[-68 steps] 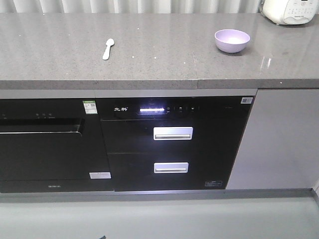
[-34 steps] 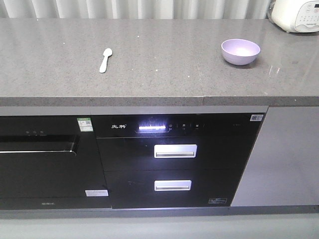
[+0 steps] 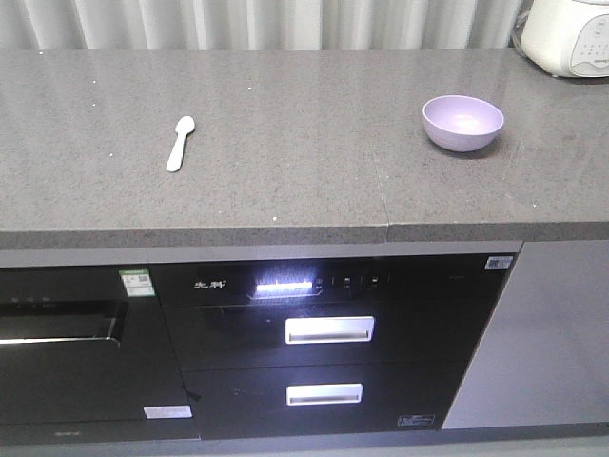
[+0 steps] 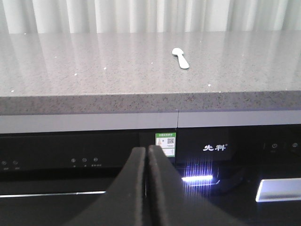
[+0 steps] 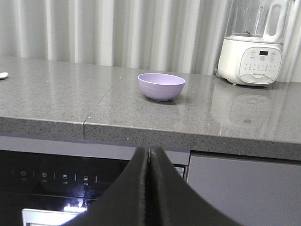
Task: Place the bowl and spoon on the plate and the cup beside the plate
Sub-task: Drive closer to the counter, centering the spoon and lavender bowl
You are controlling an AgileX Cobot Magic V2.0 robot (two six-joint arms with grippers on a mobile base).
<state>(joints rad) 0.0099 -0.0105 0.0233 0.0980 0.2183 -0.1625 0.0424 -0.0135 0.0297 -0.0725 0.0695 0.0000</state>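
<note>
Grey speckled bench (image 3: 285, 143), ribbed pale wall (image 3: 285, 24) behind it. A white appliance (image 5: 254, 47) with a clear jug and a button panel stands at the far right corner. Under the bench: a black drawer unit (image 3: 324, 362) with a lit display and two silver handles, a black oven front (image 3: 67, 352) to its left carrying a green sticker (image 3: 137, 282), and a plain grey door (image 3: 552, 333) to its right.

Nothing lies between the spoon and the bowl but bare bench and one seam.

Spoon (image 3: 179, 143): pale, flat on the left half, head toward the wall.

Bowl (image 3: 462, 122): lavender, upright, on the right half, near the white appliance but apart from it.

My left fingers (image 4: 146, 155) are pressed together, gripping nothing, and sit low before the oven front. My right fingers (image 5: 148, 155) are likewise together, below the bench edge.
</note>
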